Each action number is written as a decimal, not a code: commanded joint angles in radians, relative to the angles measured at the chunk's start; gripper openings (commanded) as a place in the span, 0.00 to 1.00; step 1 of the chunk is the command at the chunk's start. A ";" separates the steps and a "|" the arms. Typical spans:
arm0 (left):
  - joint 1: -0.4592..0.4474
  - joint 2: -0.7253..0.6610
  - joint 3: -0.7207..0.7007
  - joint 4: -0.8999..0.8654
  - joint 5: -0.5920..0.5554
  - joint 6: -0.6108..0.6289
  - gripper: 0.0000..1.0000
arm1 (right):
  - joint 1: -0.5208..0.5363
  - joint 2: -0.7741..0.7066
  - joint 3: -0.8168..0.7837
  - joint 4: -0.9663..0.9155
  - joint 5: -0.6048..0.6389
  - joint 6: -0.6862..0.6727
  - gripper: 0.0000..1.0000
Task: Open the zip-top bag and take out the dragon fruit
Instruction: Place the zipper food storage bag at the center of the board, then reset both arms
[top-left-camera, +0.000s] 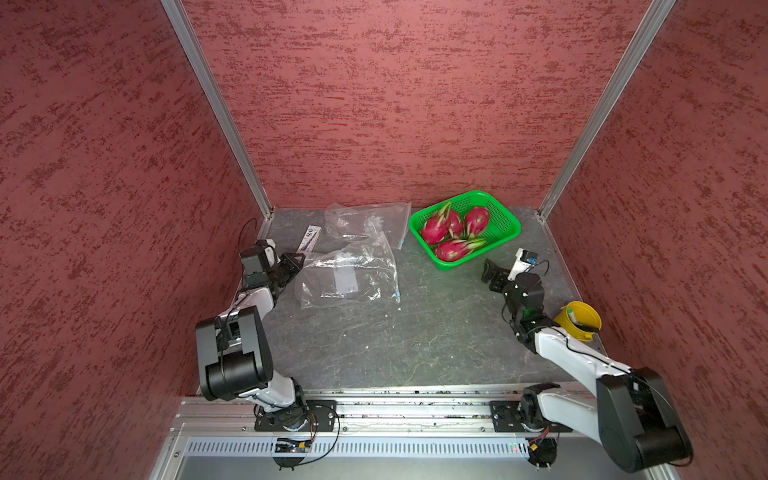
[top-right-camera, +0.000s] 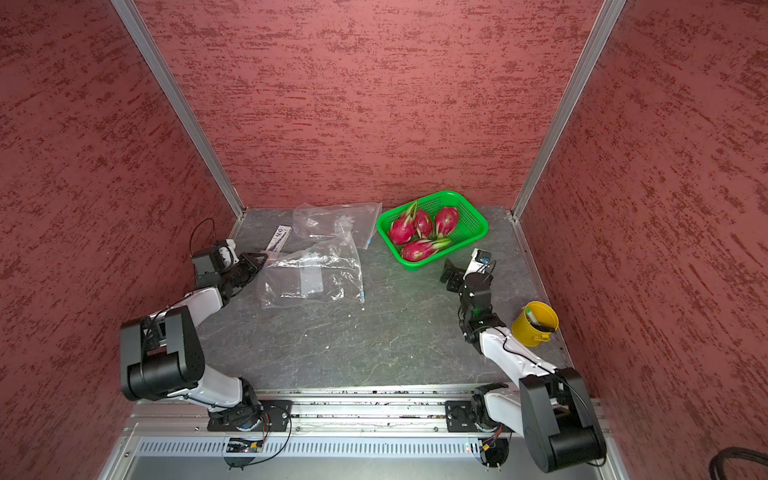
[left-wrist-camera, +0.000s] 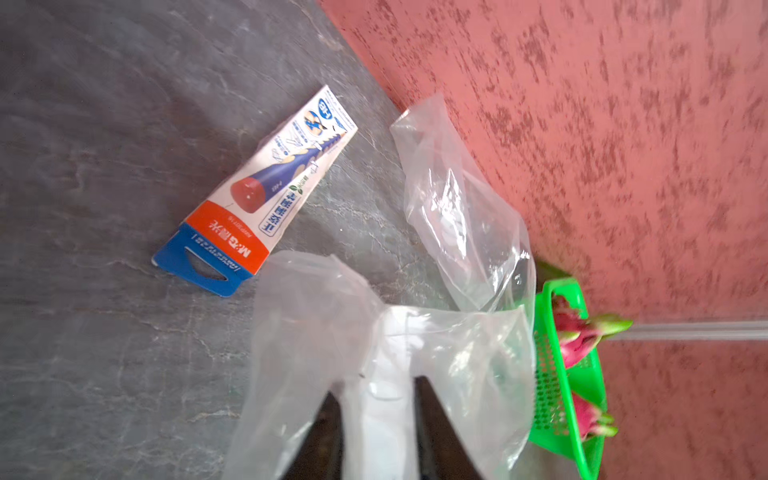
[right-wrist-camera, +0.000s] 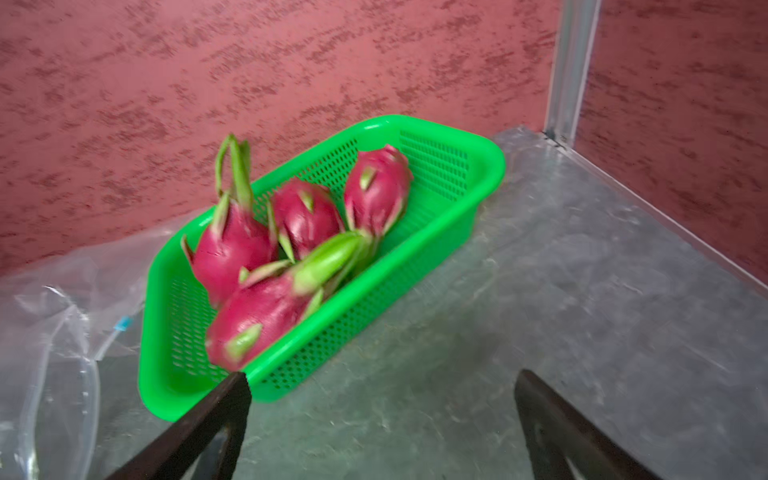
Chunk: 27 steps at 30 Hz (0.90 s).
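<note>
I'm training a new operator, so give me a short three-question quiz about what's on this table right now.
1. How many dragon fruits lie in the green mesh basket?
2. True or false: the right gripper holds a dragon fruit.
3. Which lies beside the clear zip-top bags: A) pencil box, B) spoon, C) cup?
Key: 1 four; 2 false, it is open and empty; 3 A.
</note>
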 joint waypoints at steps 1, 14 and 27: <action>0.005 -0.025 0.031 -0.037 -0.030 0.019 1.00 | -0.008 -0.046 -0.017 0.045 0.107 -0.079 0.98; -0.128 -0.347 -0.141 -0.014 -0.457 0.333 1.00 | -0.070 0.249 -0.235 0.872 0.176 -0.315 0.98; -0.270 -0.186 -0.358 0.503 -0.505 0.539 1.00 | -0.175 0.398 -0.182 0.859 -0.119 -0.281 0.99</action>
